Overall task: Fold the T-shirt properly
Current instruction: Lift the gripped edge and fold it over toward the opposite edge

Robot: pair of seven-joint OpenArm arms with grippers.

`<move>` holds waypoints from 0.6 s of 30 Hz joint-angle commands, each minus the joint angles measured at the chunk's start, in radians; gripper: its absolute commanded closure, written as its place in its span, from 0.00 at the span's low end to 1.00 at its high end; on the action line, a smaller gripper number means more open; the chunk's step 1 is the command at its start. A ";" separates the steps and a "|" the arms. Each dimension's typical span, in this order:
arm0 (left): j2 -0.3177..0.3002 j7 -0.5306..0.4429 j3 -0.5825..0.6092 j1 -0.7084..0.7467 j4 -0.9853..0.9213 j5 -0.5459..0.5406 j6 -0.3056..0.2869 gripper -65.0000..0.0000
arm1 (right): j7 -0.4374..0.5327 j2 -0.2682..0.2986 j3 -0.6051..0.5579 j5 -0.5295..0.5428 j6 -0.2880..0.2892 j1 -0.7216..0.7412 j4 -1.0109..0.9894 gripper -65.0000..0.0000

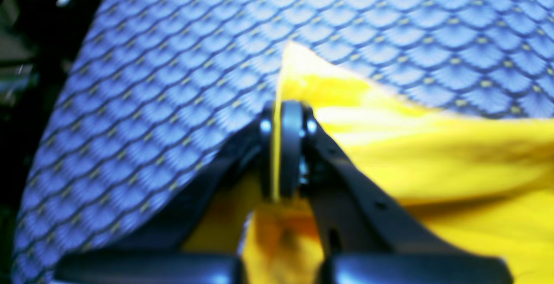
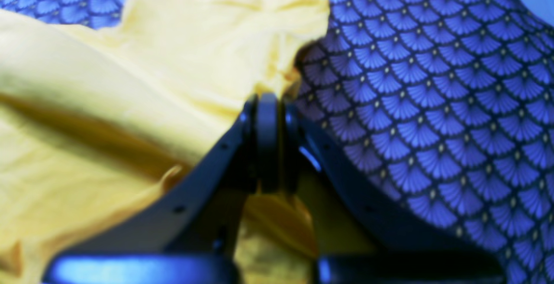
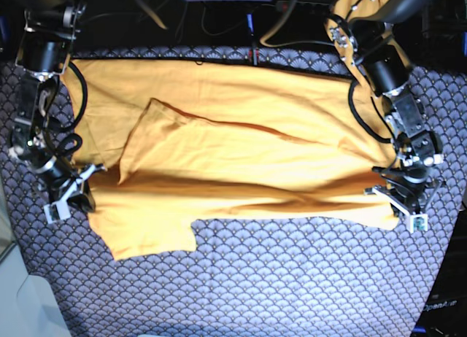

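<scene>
The orange-yellow T-shirt (image 3: 241, 169) lies spread across the table, with one layer folded over itself and a sleeve sticking out at the lower left. At the shirt's right edge, my left gripper (image 3: 390, 202) is shut on the cloth. The left wrist view shows a thin yellow fold of the T-shirt (image 1: 433, 154) pinched between that gripper's (image 1: 277, 119) closed jaws and raised off the cloth. At the shirt's left edge, my right gripper (image 3: 86, 180) is shut too. In the right wrist view its tips (image 2: 268, 102) clamp a lifted flap of the T-shirt (image 2: 194, 50).
A navy cloth with a white fan-scale pattern (image 3: 292, 279) covers the whole table under the shirt (image 1: 173, 59) (image 2: 433, 102). Cables and dark equipment run along the far edge (image 3: 248, 31). Both arms (image 3: 379, 67) (image 3: 36, 96) reach down the table's sides.
</scene>
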 commanded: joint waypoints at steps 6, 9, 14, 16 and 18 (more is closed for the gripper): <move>-0.018 -0.022 0.003 0.037 0.067 -0.025 -0.010 1.00 | 0.028 0.015 0.023 0.018 -0.001 -0.110 0.149 1.00; -0.018 -0.019 0.003 0.040 0.073 -0.025 -0.010 1.00 | 0.034 -0.002 0.024 0.018 -0.001 -0.156 0.175 1.00; -0.016 -0.018 0.002 0.068 0.076 -0.025 -0.010 1.00 | 0.028 -0.028 0.086 0.018 -0.001 -0.202 0.197 1.00; -0.015 -0.018 0.002 0.080 0.076 -0.025 -0.010 1.00 | 0.026 -0.044 0.121 0.016 -0.001 -0.211 0.198 1.00; -0.015 -0.018 0.002 0.095 0.082 -0.025 -0.012 1.00 | 0.026 -0.055 0.164 0.013 -0.001 -0.225 0.198 1.00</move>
